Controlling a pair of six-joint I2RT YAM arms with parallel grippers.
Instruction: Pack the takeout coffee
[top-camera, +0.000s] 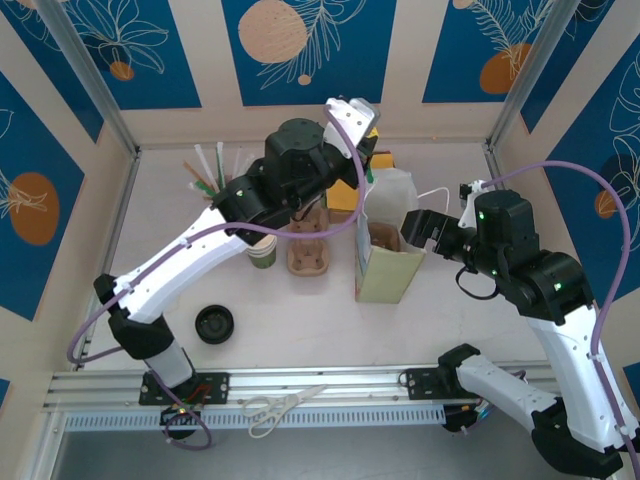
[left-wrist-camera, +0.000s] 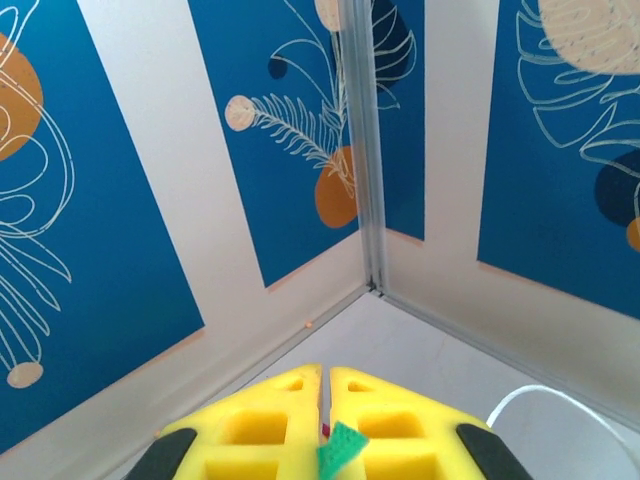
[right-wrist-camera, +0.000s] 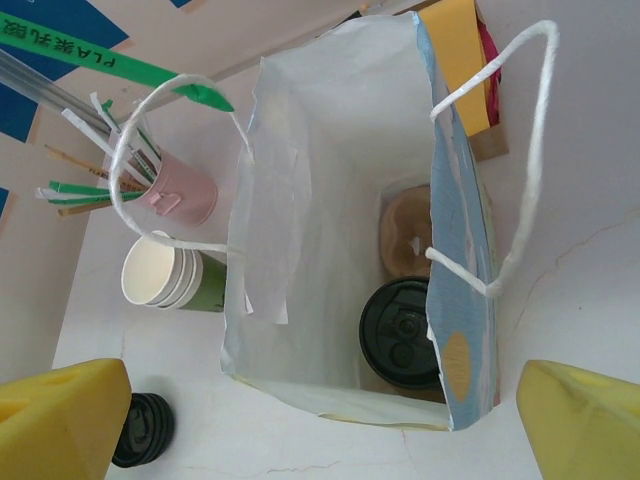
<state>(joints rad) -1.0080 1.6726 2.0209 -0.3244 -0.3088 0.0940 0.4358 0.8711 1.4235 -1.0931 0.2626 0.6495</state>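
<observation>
Counted inside the paper bag (right-wrist-camera: 300, 180): one takeout coffee (right-wrist-camera: 400, 330), standing at the bottom by the blue-printed wall, with one brown rounded piece (right-wrist-camera: 405, 232) just beside it. Two white handles (right-wrist-camera: 500, 150) on the bag. Counted outside on the surface (top-camera: 330, 330): one stack of black lids (top-camera: 214, 323), one stack of lidless green cups (right-wrist-camera: 165, 275), one pink cup (right-wrist-camera: 182, 192) full of straws and sticks, one cardboard carrier (top-camera: 308, 250), one pair of scissors (top-camera: 285, 405) on the front rail. Of the coffee, just the black lid visible from above; green side hidden by the bag. Hard to say how many cups in the stack, perhaps three rims. Brown piece in the bag too unclear to name. Lid stack partly covered by a yellow finger in the right wrist view. Left arm raised and stretched toward the back of the surface, left claw (left-wrist-camera: 325, 400) pointing at the back corner of the walls, fingers pressed together, a small green piece visible between them. Right arm bent at the elbow, right claw (right-wrist-camera: 322, 400) looking down into the bag opening, spread wide, one finger on each side of the bag, gripping nothing.
</observation>
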